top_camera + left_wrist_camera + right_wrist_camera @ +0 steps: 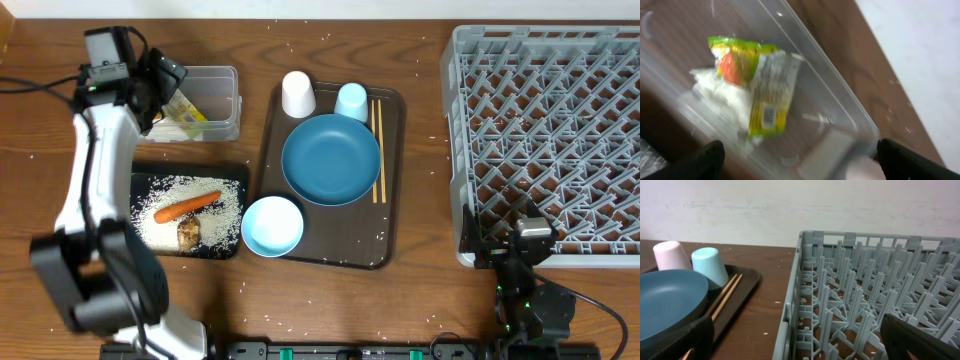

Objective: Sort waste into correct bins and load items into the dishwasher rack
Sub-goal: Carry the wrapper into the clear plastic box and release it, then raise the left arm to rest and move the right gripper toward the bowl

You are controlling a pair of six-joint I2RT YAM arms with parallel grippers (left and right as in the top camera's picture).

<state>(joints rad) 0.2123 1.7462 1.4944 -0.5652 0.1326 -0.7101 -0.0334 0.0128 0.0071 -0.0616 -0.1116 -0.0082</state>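
One crinkled yellow-green foil wrapper (769,95)

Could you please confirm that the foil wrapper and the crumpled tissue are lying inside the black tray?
Not quite: the foil wrapper and the crumpled tissue are lying inside the clear tub, not the black tray, as the left wrist view shows.

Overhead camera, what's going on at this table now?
A two-armed robot is sorting waste. The left fingers stand open over the clear tub, where the foil wrapper and tissue lie. The carrot, food lump and rice sit on the black tray. The plate, bowl, white cup, blue cup and chopsticks are on the brown tray, not yet loaded; the right fingers hang open beside the grey rack.
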